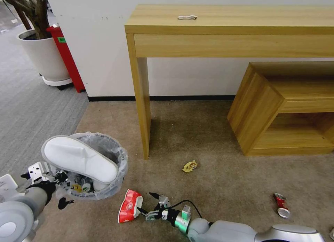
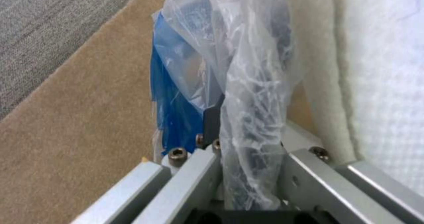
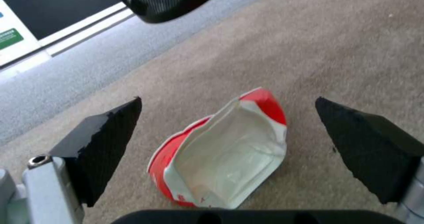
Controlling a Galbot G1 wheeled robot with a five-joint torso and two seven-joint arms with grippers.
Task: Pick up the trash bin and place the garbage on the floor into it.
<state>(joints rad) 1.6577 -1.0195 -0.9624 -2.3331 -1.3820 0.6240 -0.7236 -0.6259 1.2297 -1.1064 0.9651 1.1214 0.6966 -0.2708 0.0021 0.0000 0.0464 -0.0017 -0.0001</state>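
Bin point(image 1: 104, 186) is pinched at its rim by L end effector point(image 1: 57, 181); R end effector point(image 1: 148, 203), spread, is aimed at light, crushable carton point(image 1: 129, 206), prob. best taken across its flattened sides.

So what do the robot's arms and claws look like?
Both arms are smooth light-grey tubes with round joints. The right gripper has silver metal bars tipped with black wedge-shaped pads, a shiny green ring at the wrist and a black cable looping behind it. The left gripper has pale metal plates with small screws and black fingers.
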